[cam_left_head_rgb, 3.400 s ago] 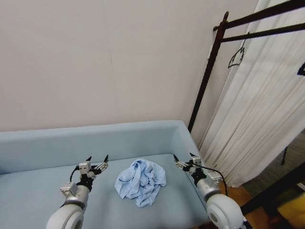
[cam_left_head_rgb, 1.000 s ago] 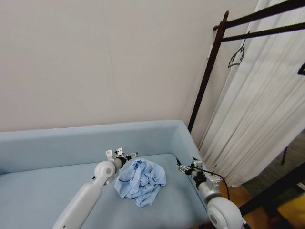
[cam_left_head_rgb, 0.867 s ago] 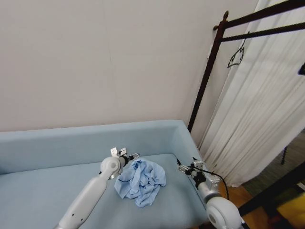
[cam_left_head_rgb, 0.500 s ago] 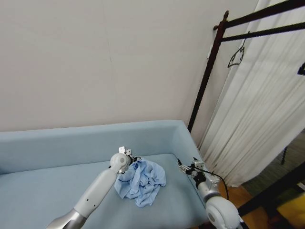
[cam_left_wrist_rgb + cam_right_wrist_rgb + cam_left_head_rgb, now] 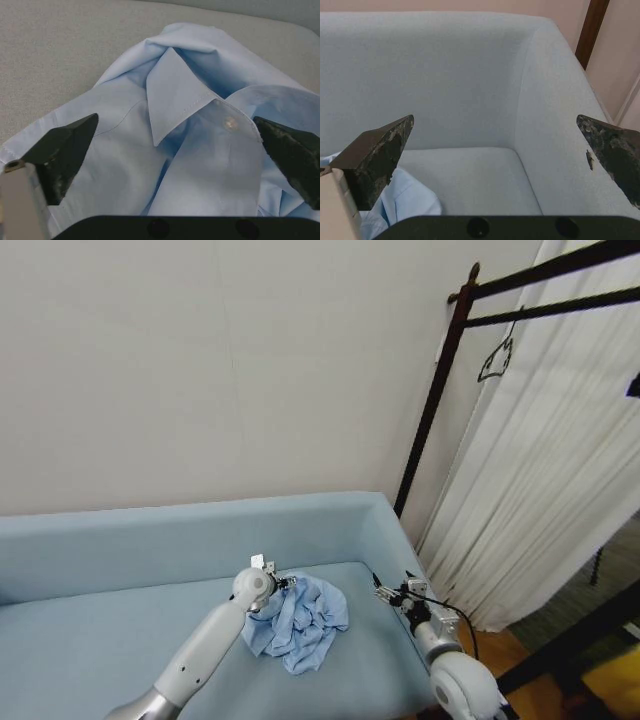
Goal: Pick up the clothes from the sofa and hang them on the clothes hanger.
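A crumpled light blue shirt [image 5: 300, 620] lies on the pale blue sofa [image 5: 100, 540], near its right end. My left gripper [image 5: 283, 583] is stretched out to the shirt's rear edge and stands open. In the left wrist view its two dark fingers [image 5: 65, 150] straddle the shirt's collar [image 5: 175, 95] just above the cloth, with nothing gripped. My right gripper [image 5: 390, 590] hangs open beside the sofa's right armrest, apart from the shirt. The right wrist view has a corner of the shirt [image 5: 405, 200] at its edge. A dark clothes rack [image 5: 440, 390] with a black hanger [image 5: 497, 360] stands to the right.
A plain wall rises behind the sofa. White curtains [image 5: 540, 490] hang behind the rack on the right. The rack's post [image 5: 592, 25] stands just past the sofa's armrest [image 5: 555, 125]. The seat left of the shirt is bare.
My left arm has reached forward from near the seat's front to the shirt's rear edge, its gripper now over the collar. My right gripper has sunk slightly. The shirt has not moved.
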`<state>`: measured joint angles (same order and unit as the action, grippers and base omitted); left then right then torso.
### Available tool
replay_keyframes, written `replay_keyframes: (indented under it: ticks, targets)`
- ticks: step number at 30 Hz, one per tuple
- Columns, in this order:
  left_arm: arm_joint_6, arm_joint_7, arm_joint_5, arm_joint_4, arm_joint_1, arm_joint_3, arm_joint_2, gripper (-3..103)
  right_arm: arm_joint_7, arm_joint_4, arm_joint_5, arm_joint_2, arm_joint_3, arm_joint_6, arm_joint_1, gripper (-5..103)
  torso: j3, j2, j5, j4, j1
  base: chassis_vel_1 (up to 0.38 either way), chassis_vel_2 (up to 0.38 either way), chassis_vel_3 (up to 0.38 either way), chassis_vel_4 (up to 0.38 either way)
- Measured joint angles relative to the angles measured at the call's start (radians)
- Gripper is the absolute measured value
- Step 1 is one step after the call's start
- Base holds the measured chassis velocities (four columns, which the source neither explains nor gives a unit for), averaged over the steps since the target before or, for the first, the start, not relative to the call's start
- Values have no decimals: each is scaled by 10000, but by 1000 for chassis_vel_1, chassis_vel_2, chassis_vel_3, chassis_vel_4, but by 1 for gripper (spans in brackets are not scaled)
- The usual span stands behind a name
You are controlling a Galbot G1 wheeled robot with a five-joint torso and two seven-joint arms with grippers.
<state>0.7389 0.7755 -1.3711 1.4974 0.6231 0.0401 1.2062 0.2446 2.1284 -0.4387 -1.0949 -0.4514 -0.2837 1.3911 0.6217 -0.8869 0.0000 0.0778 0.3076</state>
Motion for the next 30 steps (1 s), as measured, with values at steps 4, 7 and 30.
replay_keyframes:
  ticks: [4,7,30]
  targets:
    - [0,-187,168,-107,5,46,5,85,5,-19,-2,-5,-18,0,-7,100,0,0,0,0,0,0,0,0,0]
    - [0,-259,243,-213,-1,82,23,75,7,-33,3,-20,-30,10,-7,100,0,1,0,0,0,0,0,0,0]
    - [-194,-924,1193,-479,366,-166,-61,0,111,-213,-781,64,444,-238,-520,100,0,1,-1,1,0,0,0,0,0]
